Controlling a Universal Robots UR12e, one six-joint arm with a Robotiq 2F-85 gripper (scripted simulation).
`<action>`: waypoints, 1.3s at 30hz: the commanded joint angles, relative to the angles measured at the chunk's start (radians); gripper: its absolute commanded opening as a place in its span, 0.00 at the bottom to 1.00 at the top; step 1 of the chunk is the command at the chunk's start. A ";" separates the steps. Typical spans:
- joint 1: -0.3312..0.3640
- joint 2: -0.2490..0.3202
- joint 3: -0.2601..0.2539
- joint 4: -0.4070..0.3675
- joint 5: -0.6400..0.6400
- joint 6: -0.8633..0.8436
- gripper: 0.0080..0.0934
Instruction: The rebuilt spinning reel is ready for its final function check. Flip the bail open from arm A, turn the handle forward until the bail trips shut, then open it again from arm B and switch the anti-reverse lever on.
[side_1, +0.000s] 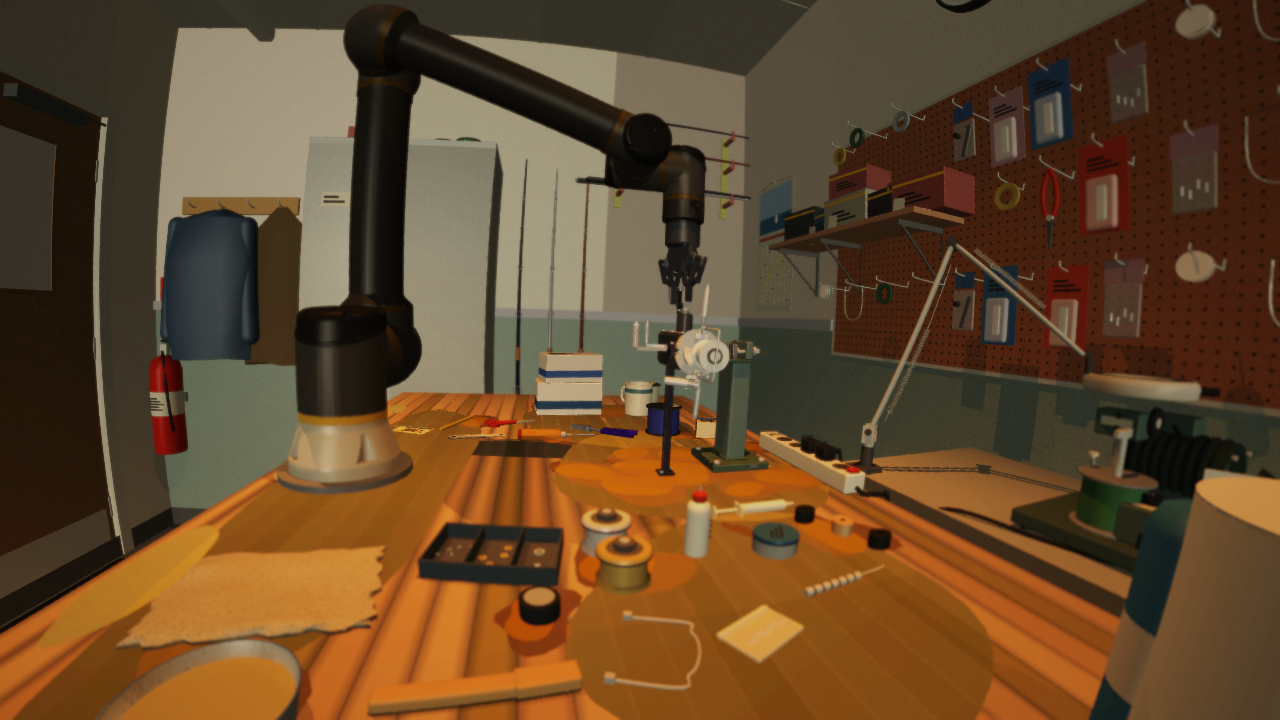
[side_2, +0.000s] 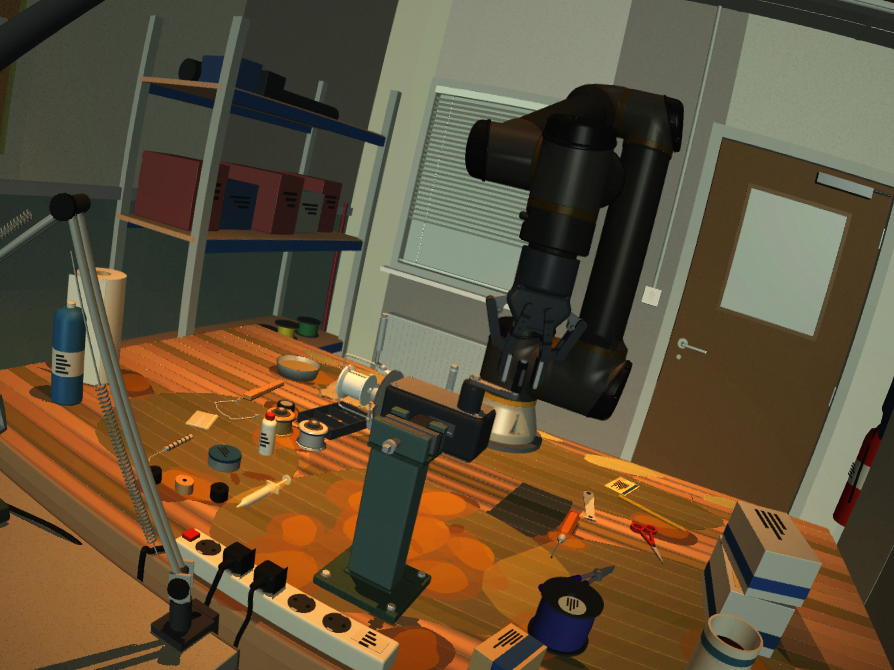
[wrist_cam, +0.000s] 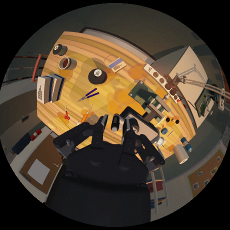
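The reel's black cylindrical handle knob (wrist_cam: 115, 122) stands upright just under my gripper (wrist_cam: 115, 123), between the open fingers, which hold nothing. The spinning reel (side_1: 696, 351) is clamped at the top of a green stand (side_2: 389, 491) in the middle of the workbench, with its white spool (side_2: 358, 384) facing away from the arm. My gripper (side_1: 682, 285) hangs straight down over the reel's handle side (side_2: 521, 372). The bail wire and the anti-reverse lever are too small to make out.
A parts tray (side_1: 491, 553) sits on the near bench with spools, a white bottle (side_1: 697, 524) and small caps around it. A power strip (side_2: 288, 599) and a lamp arm (side_1: 931, 340) line the bench's edge beside the stand. Stacked boxes (side_2: 765, 570), a mug and a blue spool (side_2: 568, 612) stand beyond.
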 joint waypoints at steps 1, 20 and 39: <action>0.000 0.000 -0.001 0.000 0.000 0.000 0.40; 0.000 -0.008 -0.017 0.023 0.000 0.000 0.40; 0.000 -0.036 -0.095 0.129 0.000 0.000 0.40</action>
